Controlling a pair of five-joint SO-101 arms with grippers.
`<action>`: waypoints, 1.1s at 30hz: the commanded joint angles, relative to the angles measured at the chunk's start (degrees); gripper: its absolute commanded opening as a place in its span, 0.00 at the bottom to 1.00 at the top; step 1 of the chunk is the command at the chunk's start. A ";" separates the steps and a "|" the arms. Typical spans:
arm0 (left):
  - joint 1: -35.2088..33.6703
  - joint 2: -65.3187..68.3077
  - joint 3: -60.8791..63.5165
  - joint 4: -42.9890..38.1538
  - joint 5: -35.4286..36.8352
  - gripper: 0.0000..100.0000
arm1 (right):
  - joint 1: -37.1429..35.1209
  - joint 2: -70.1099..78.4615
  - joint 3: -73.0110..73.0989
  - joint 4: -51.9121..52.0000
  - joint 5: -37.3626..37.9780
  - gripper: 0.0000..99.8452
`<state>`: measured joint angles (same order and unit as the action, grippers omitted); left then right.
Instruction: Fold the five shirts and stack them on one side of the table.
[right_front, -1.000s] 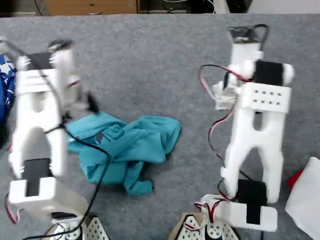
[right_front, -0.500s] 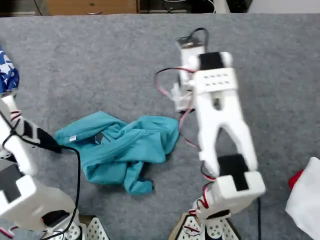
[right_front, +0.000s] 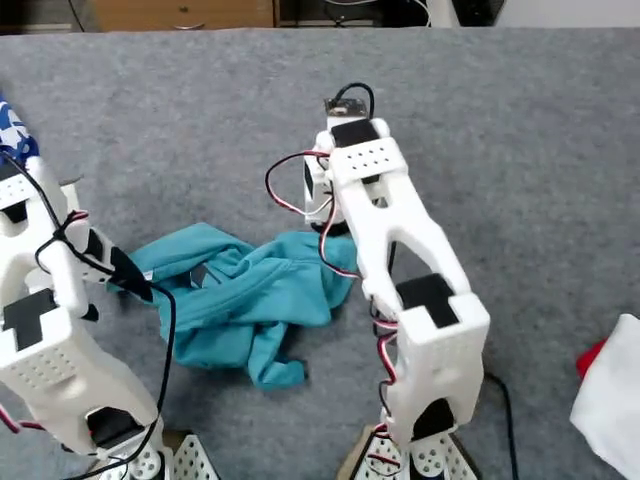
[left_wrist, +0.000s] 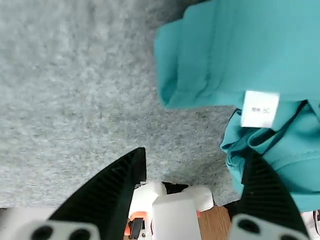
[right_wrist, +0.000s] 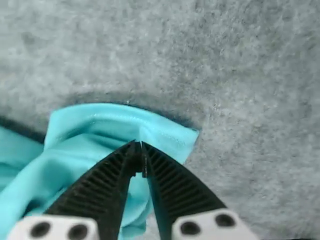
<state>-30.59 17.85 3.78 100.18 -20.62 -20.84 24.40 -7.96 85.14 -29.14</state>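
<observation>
A crumpled teal shirt (right_front: 245, 295) lies left of the table's middle. My left gripper (left_wrist: 195, 152) is open just off the shirt's left edge, its black fingers (right_front: 125, 270) low over the grey cloth. The left wrist view has the shirt's folded hem (left_wrist: 200, 65) and a white label (left_wrist: 260, 107) just beyond the tips. My right gripper (right_wrist: 138, 146) is shut, its tips together over the shirt's right corner (right_wrist: 165, 135). I cannot tell whether cloth is pinched between them. The right arm (right_front: 385, 220) covers that corner in the high view.
A blue patterned shirt (right_front: 14, 135) lies at the left edge. A white cloth (right_front: 610, 400) with something red (right_front: 590, 355) beside it sits at the lower right edge. Bare grey table (right_front: 520, 150) stretches behind and to the right.
The right arm swung left from the table's right side to the teal shirt's right corner. The left arm dropped back and came down at the shirt's left edge. The shirt barely moved.
</observation>
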 joint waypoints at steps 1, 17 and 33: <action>1.49 -0.40 -2.46 0.53 0.18 0.31 | 2.33 1.19 -2.33 -0.53 -2.81 0.01; 2.46 0.13 -8.62 0.53 0.18 0.31 | 8.57 2.59 -8.04 4.84 -2.29 0.01; 5.54 0.22 -5.45 -9.76 0.09 0.21 | 8.66 2.33 -8.40 4.84 1.05 0.01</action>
<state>-26.73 18.46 -2.81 92.53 -20.62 -13.01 27.21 -13.49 89.45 -28.70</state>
